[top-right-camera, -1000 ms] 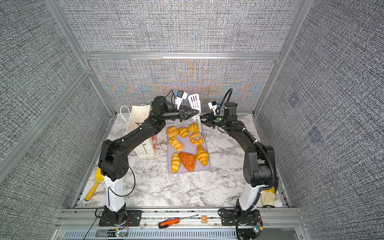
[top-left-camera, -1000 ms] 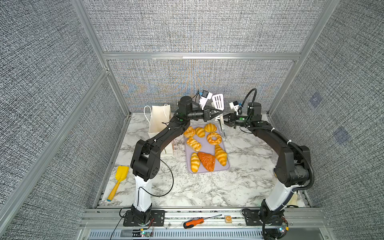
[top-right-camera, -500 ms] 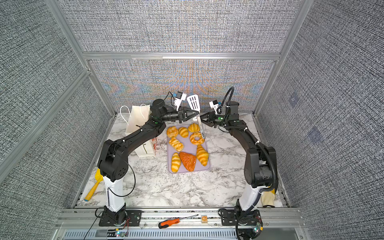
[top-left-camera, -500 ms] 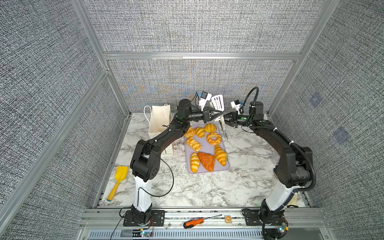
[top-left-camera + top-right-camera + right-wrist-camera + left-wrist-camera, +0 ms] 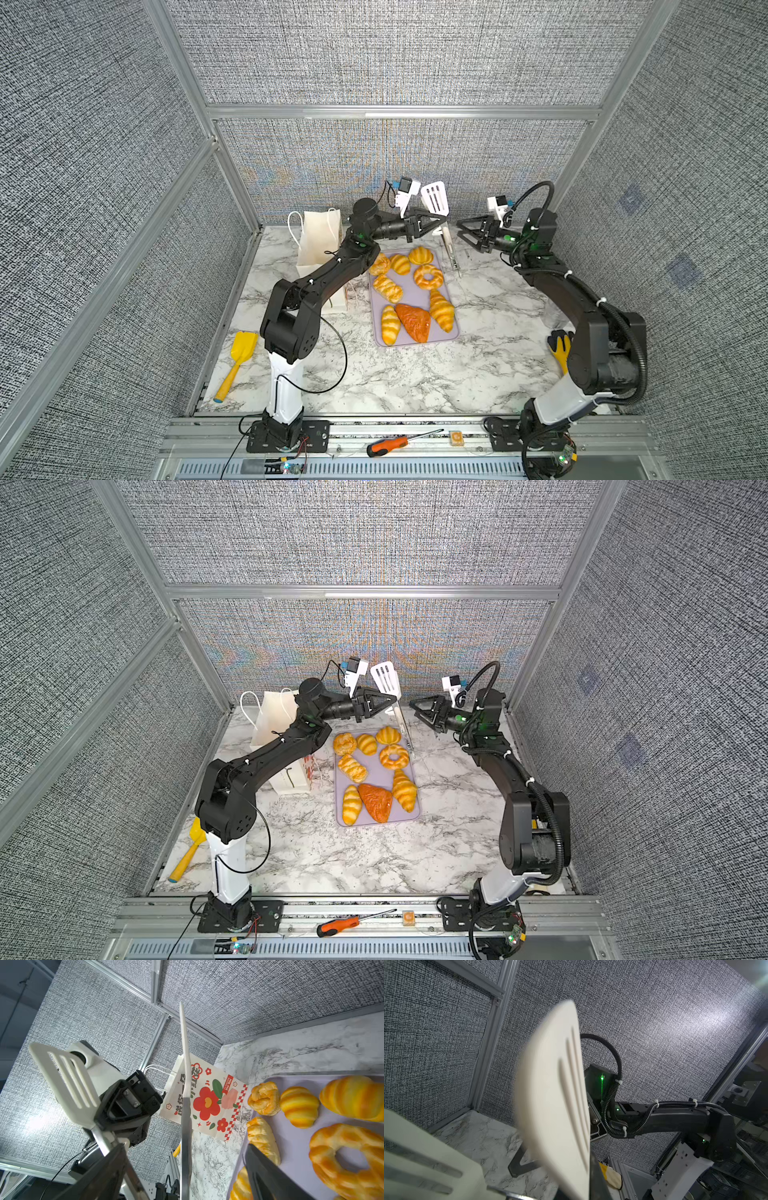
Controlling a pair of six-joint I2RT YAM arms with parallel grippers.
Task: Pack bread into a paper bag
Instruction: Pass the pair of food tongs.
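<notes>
Several golden pieces of bread (image 5: 428, 276) (image 5: 392, 756) (image 5: 299, 1105) lie on a lilac tray (image 5: 415, 293), one of them a darker triangle (image 5: 413, 322). The white flowered paper bag (image 5: 318, 245) (image 5: 270, 725) (image 5: 207, 1101) stands left of the tray, partly behind my left arm. My left gripper (image 5: 432, 226) (image 5: 386, 706) is shut on white slotted tongs (image 5: 434, 198) (image 5: 554, 1093) above the tray's far end; their metal arms (image 5: 451, 253) hang toward the table. My right gripper (image 5: 462, 230) (image 5: 185, 1147) stands open just right of the tongs, holding nothing.
A yellow toy shovel (image 5: 237, 365) lies at the table's front left. A yellow and black glove (image 5: 559, 345) sits at the right edge behind my right arm. An orange screwdriver (image 5: 390, 444) and a small block (image 5: 456, 437) rest on the front rail.
My right gripper has opened, let go of the tongs and drawn back a little to the right. The left gripper keeps hold of the tongs.
</notes>
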